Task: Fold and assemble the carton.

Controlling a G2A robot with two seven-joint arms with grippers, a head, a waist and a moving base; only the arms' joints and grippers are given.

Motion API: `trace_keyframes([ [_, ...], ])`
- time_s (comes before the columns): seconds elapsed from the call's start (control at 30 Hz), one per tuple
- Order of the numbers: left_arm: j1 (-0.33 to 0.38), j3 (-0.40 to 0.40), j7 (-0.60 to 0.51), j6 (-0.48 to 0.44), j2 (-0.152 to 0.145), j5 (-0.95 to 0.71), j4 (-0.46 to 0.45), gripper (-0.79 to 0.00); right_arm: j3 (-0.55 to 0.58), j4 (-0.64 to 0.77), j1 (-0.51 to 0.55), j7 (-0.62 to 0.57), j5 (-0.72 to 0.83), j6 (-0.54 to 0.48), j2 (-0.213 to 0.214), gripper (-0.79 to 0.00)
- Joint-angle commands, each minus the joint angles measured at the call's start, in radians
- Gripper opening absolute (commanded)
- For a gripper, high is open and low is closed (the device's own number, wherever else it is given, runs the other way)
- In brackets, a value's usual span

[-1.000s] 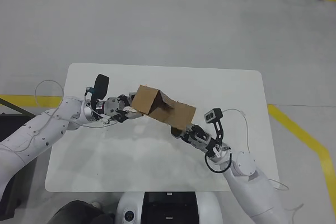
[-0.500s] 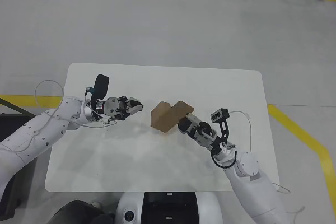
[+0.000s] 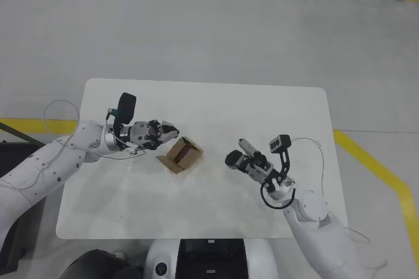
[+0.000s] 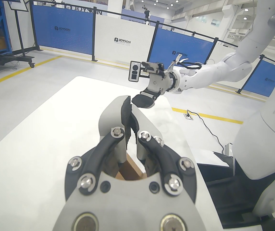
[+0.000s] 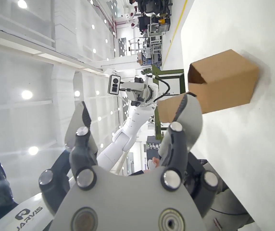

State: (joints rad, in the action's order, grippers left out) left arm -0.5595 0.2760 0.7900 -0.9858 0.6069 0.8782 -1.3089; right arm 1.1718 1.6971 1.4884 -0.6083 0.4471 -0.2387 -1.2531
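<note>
Between the two grippers, the brown carton (image 3: 181, 153) lies loose on the white table (image 3: 265, 111), one end open. It sits just beside the left gripper (image 3: 169, 130), whose fingers are pinched together on nothing. The right gripper (image 3: 232, 157) hangs farther off, spread wide and empty, facing the carton.

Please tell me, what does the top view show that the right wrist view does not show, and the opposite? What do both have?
Top view: the full outline of the white table, with the carton lying between the left pincer, close by it, and the right pincer, farther off. Right wrist view: the carton seen from the side, the right pincer's fingers spread wide, and the hall's ceiling lights. Both: the brown carton resting on the table, clear of the right pincer.
</note>
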Motion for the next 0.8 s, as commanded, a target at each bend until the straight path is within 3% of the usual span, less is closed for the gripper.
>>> trace_keyframes([
  [0.0, -0.016, 0.020, -0.011, 0.016, -0.003, -0.014, -0.001, -0.785, -0.009, 0.032, 0.016, -0.019, -0.041, 0.006, 0.003, 0.000],
  [0.2, -0.064, 0.093, 0.012, 0.057, -0.028, -0.005, -0.010, -0.785, -0.080, 0.057, 0.011, -0.048, -0.123, -0.007, 0.000, 0.000],
  [0.5, -0.151, 0.188, 0.005, 0.070, -0.070, -0.007, -0.017, -0.785, -0.165, 0.021, -0.035, 0.014, -0.131, 0.027, -0.017, 0.000],
  [0.77, -0.225, 0.249, -0.007, 0.087, -0.084, -0.002, -0.027, -0.785, -0.247, -0.027, -0.062, 0.130, -0.336, -0.008, -0.030, 0.000],
])
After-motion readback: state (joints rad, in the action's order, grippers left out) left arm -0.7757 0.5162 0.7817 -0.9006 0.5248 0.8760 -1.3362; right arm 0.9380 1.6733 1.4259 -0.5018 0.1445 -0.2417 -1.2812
